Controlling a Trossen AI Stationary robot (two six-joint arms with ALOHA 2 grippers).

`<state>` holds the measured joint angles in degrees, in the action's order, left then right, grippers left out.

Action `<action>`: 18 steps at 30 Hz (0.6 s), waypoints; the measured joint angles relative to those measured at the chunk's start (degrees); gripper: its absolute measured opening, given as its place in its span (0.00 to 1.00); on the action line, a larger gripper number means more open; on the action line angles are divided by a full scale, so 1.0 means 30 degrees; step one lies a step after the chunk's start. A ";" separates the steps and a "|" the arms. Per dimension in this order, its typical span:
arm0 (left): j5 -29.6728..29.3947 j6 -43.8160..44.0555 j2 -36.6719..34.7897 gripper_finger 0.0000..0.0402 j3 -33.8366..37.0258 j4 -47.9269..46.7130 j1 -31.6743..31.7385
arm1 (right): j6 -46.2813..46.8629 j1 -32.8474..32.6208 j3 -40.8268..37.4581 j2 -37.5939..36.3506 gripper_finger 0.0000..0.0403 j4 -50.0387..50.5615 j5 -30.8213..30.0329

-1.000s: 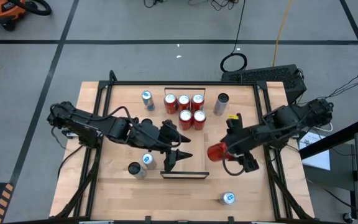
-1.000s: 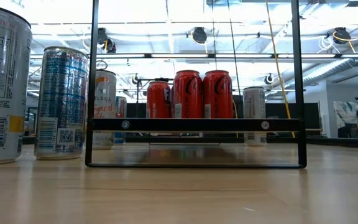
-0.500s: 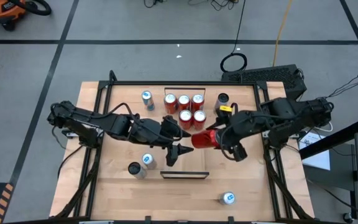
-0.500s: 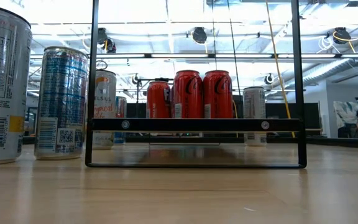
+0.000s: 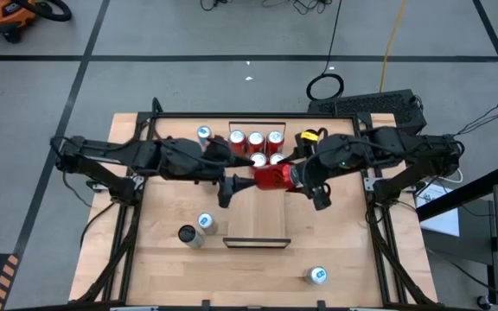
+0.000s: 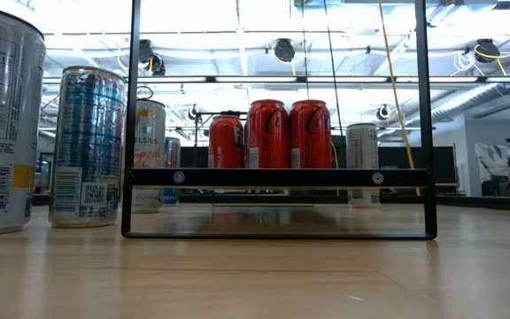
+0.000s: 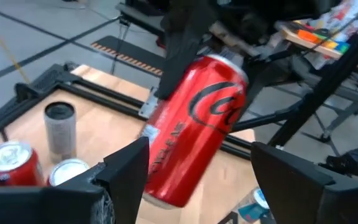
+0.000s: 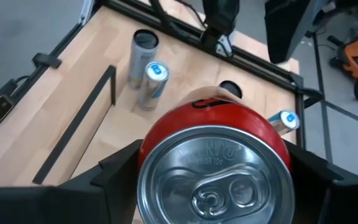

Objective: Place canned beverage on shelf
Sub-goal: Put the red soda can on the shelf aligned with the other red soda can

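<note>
A red can (image 5: 272,175) hangs over the middle of the table with my right gripper (image 5: 295,177) shut on it. In the right wrist view the can's tabbed top (image 8: 215,180) faces the camera. My left gripper (image 5: 230,185) stands open just left of the can. The can's bottom end (image 7: 169,186) points at the gap between the left gripper's fingers, and I see no touch. The shelf (image 5: 256,241), a narrow light board in a black frame (image 6: 277,177), runs from the front middle to the far middle with red cans on its far part. My right gripper pinches the red can's side wall (image 8: 149,152) between its two fingers (image 8: 114,177), one on each flank. The fingers come from the table's right, slanting down, and lie along the can. The can is lifted clear, tilted, its top toward the wrist and its bottom toward the left gripper.
Several red cans (image 5: 256,147) stand at the far middle, right behind the held can. Silver cans stand at the far left (image 5: 204,134), beside the shelf's left end (image 5: 204,223) (image 5: 188,234), and near the front right (image 5: 316,275). Black rails (image 5: 145,173) edge the table.
My right gripper has carried the red can toward the table's left and far edge, turning it so that its bottom points left. My left gripper has risen and gone toward the far edge. Both keep the same finger gap.
</note>
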<state>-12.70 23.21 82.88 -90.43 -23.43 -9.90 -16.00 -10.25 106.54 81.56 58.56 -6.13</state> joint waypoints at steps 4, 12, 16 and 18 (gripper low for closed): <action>0.1365 -0.0466 -0.0170 0.76 -0.0002 0.0046 0.0599 | -0.0730 0.0163 0.0000 0.0095 0.67 -0.0422 0.0049; 0.2387 -0.1572 -0.0170 0.96 -0.0002 -0.0100 0.1622 | -0.1052 0.0156 -0.0029 0.0321 0.67 -0.0584 0.0093; 0.3114 -0.2013 -0.0170 0.99 -0.0002 -0.0430 0.2095 | -0.1264 0.0319 -0.0029 0.0348 0.67 -0.0576 0.0094; 0.4304 -0.1737 -0.0165 0.98 -0.0002 -0.0693 0.2439 | -0.1436 0.0516 -0.0029 0.0350 0.67 -0.0605 0.0096</action>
<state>0.21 18.00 82.38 -90.43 -25.50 -2.58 -20.31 -8.70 106.45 82.61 56.75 -5.84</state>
